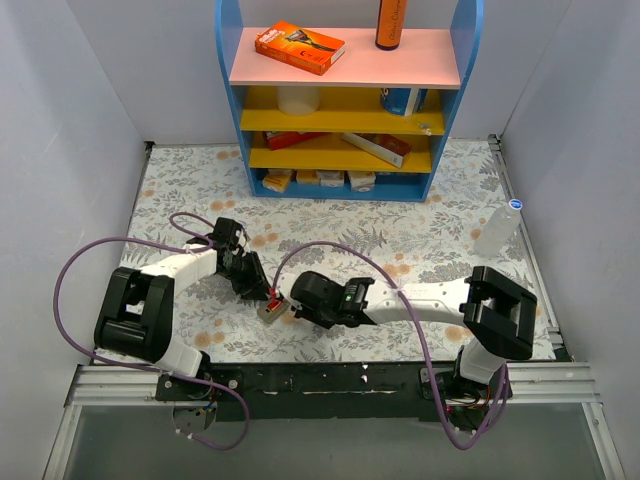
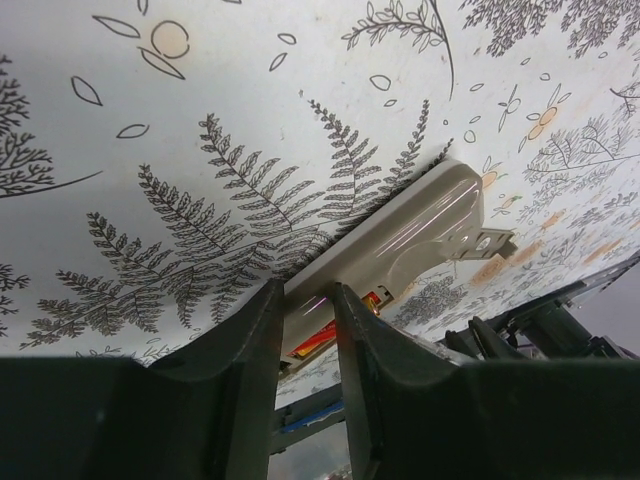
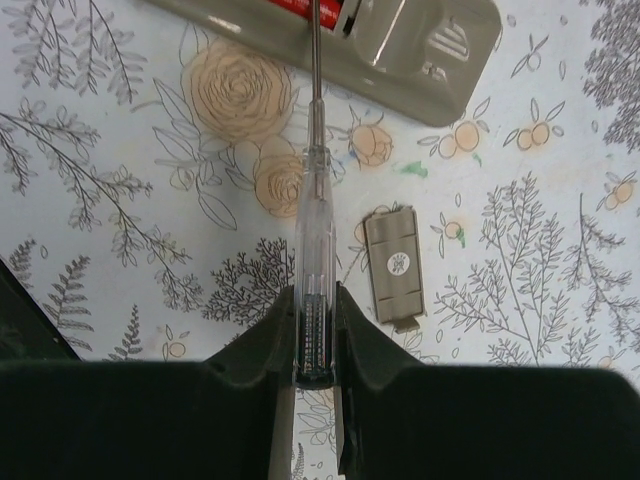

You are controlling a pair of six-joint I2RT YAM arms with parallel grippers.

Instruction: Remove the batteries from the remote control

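Note:
The grey remote control (image 2: 400, 235) lies on the floral mat, its open recess showing a red battery (image 2: 330, 335). My left gripper (image 2: 308, 295) is slightly open at the remote's near end; in the top view the left gripper (image 1: 258, 285) sits just left of the remote (image 1: 272, 307). My right gripper (image 3: 315, 295) is shut on a clear-handled screwdriver (image 3: 314, 215). Its metal shaft reaches the remote (image 3: 410, 45) at the red battery (image 3: 295, 4) in the recess. Only one battery end shows there. In the top view the right gripper (image 1: 300, 298) is just right of the remote.
The small flat grey cover plate (image 3: 396, 268) lies on the mat right of the screwdriver. A blue shelf unit (image 1: 340, 110) with boxes stands at the back. A clear plastic bottle (image 1: 498, 228) stands at the right edge. White walls close in both sides.

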